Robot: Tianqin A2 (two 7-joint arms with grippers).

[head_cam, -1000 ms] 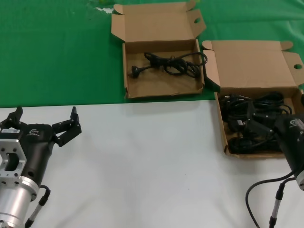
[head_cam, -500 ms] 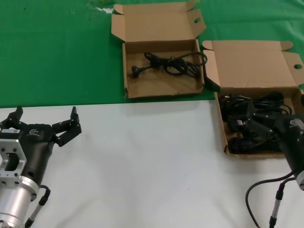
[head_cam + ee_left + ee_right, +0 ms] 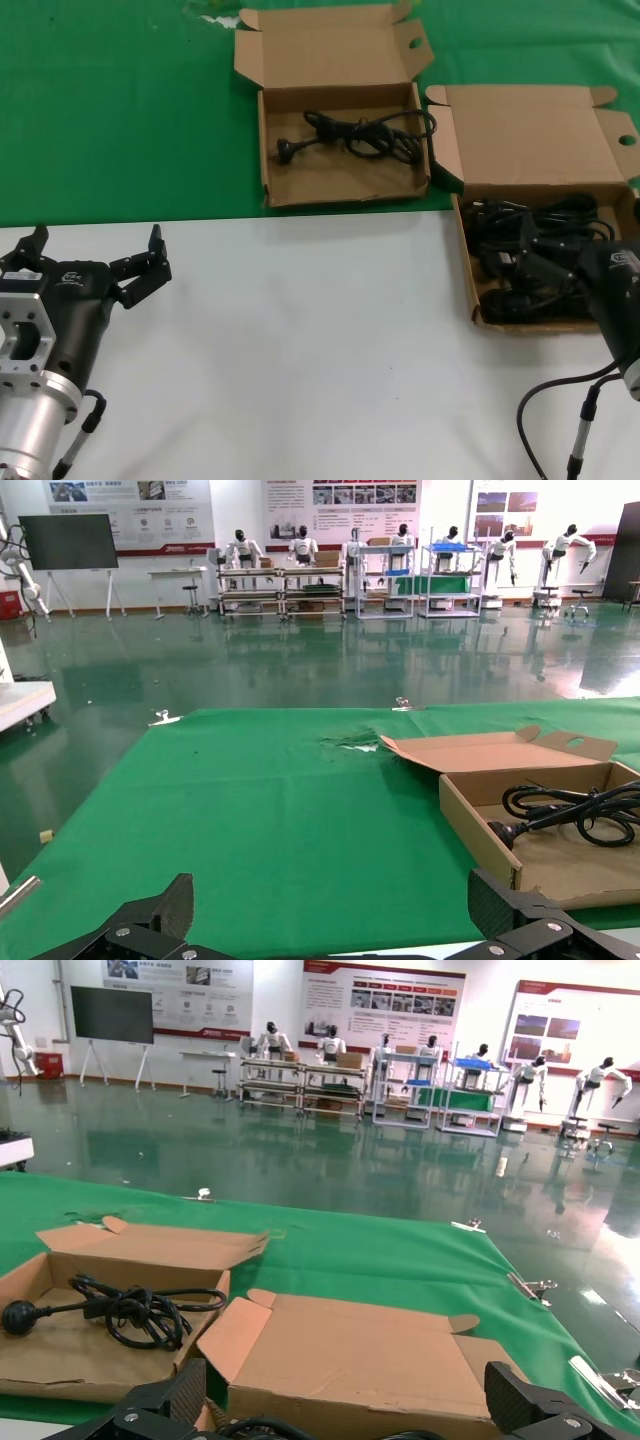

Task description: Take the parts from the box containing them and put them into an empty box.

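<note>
The right gripper (image 3: 560, 285) is seen held above the wider cardboard box (image 3: 545, 135), over the tangled power cords (image 3: 530, 235) piled there; in the right wrist view its fingers (image 3: 150, 1405) are spread wide apart, nothing held between them. The narrower cardboard box (image 3: 335, 55) is placed on the green cloth (image 3: 120, 110), just beside the wider one, and a single coiled cord (image 3: 360, 135) is laid inside it. The left gripper (image 3: 95, 255) is held parked over the white table (image 3: 300, 350), well apart from both boxes, its fingers (image 3: 150, 265) splayed open.
</note>
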